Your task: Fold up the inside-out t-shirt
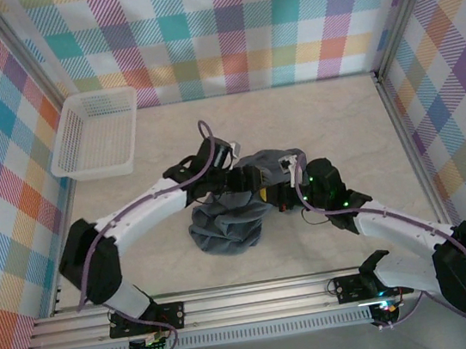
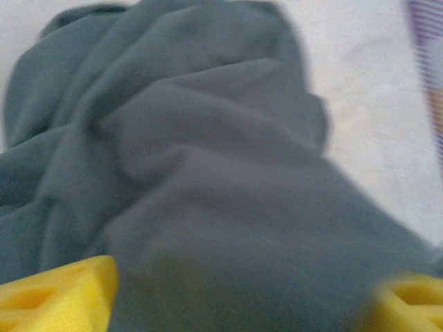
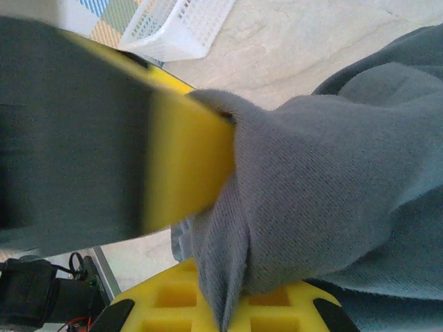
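The grey t-shirt lies bunched mid-table, toward the near edge. The left claw stands spread over the cloth. The right claw is pinching a fold of it. A white basket sits in the far left corner.

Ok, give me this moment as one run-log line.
t-shirt: bunched heap, not folded | left tool: open, over cloth | right tool: shut on t-shirt fold | basket: far left, apart
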You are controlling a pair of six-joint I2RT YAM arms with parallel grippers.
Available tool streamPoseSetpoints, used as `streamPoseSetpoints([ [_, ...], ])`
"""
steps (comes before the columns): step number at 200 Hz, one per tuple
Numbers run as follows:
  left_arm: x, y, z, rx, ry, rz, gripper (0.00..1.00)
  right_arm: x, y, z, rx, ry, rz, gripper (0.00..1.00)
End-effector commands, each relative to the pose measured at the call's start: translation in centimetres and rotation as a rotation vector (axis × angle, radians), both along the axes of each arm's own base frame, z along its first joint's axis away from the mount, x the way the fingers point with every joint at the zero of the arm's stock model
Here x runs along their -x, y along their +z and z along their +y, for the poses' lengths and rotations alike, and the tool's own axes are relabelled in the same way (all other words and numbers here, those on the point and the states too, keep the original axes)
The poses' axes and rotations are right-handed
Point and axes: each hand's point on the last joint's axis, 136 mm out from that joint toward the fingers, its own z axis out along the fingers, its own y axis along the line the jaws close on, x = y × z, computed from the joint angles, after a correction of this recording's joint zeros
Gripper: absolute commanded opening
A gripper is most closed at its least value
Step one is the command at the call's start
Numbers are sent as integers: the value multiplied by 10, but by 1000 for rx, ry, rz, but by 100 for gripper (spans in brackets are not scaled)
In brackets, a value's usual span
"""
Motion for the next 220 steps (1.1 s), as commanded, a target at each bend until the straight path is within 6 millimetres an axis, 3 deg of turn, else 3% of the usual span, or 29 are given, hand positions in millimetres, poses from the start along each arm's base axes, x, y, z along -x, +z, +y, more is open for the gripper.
streamPoseSetpoints([
  [1, -27, 9, 21, -20, 132, -31, 58, 3, 21, 3, -14, 39, -56, 0],
  [5, -30, 14, 21, 10, 134, -33, 48, 3, 19, 1, -8, 33, -55, 0],
  [16, -31, 35, 10, 141, 73, -31, 0, 2, 13, -5, 16, 3, -63, 0],
  [39, -14, 106, -31, 519, -186, -22, 0, -2, -27, -20, 132, -61, -18, 0],
  [49, -6, 127, -37, 613, -236, -4, 0, -2, -49, -27, 214, -75, 34, 8],
  [62, 4, 138, -37, 649, -275, 41, 0, 1, -72, -34, 306, -76, 97, 12],
  [76, 11, 135, -30, 623, -293, 69, 0, 2, -79, -41, 364, -87, 122, 21],
  [96, 14, 112, -18, 529, -271, 138, 0, 0, -56, -47, 371, -104, 60, 42],
  [117, 13, 96, -11, 477, -226, 200, 0, 2, -13, -54, 351, -118, -55, 53],
  [144, 2, 96, -15, 482, -185, 212, 0, 19, 35, -47, 251, -61, -176, 55],
  [166, -8, 93, -17, 480, -142, 229, 0, 29, 66, -30, 174, -52, -151, 52],
  [186, -17, 87, -17, 478, -86, 247, 0, 24, 72, -16, 180, -155, 68, 51],
  [201, -20, 85, -18, 478, -61, 263, 0, 15, 63, -9, 213, -265, 232, 55],
  [220, -21, 85, -22, 483, -58, 283, 0, 0, 59, 0, 272, -344, 216, 64],
])
